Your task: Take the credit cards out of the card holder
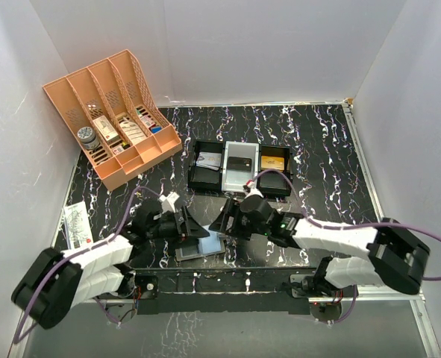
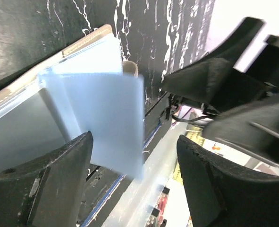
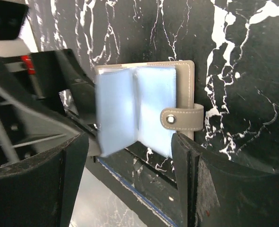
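Observation:
The card holder (image 1: 202, 246) lies open near the table's front edge, between my two grippers. Its grey-brown cover and snap tab (image 3: 182, 118) show in the right wrist view, with pale blue sleeves (image 3: 153, 104) inside. One sleeve leaf (image 2: 106, 118) stands up, blurred, close to my left finger (image 2: 59, 179) but not pinched. My left gripper (image 2: 134, 182) is open at the holder's left side. On the right side my right gripper (image 3: 130, 184) is open over the holder's far right corner. An orange credit card (image 1: 274, 161) lies in the black tray.
The black three-compartment tray (image 1: 205, 179) sits behind the holder, with a pale card (image 1: 209, 159) at left and a dark one (image 1: 240, 162) in the middle. A big orange lattice organiser (image 1: 112, 112) stands at the back left. A paper leaflet (image 1: 77, 224) lies at the left edge.

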